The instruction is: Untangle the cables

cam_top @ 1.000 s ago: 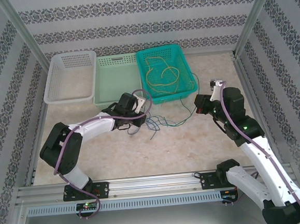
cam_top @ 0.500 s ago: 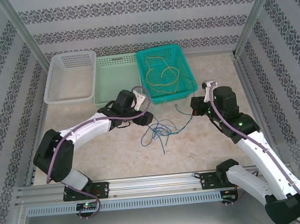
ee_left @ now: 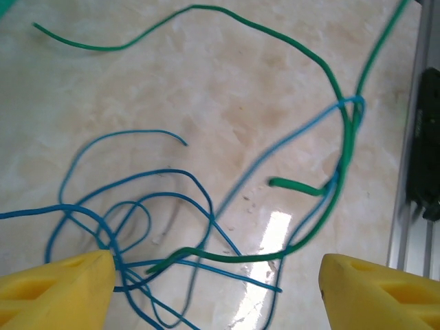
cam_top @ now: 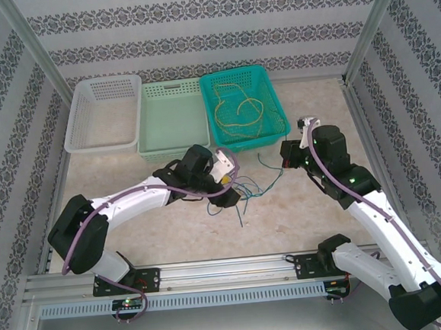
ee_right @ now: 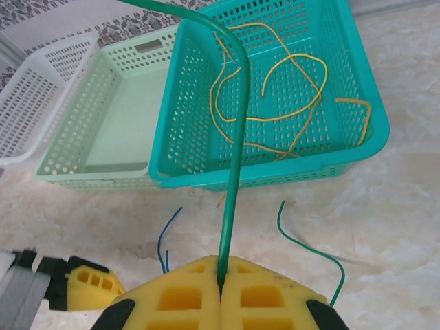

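Blue cable lies in loose loops on the marble table, crossed and hooked by a green cable. My left gripper hovers just above this tangle, open, with nothing between its yellow fingers. In the top view the left gripper sits over the tangle at table centre. My right gripper is shut on the green cable, which rises from its pads and arcs left. A yellow cable lies coiled in the teal basket.
A pale green basket and a white basket stand left of the teal basket along the back. A metal rail runs along the near edge. A loose green cable end lies before the teal basket.
My left gripper has opened and moved right and nearer, up over the blue and green tangle, which now lies on the table. My right gripper shifted slightly left, still shut on the green cable.
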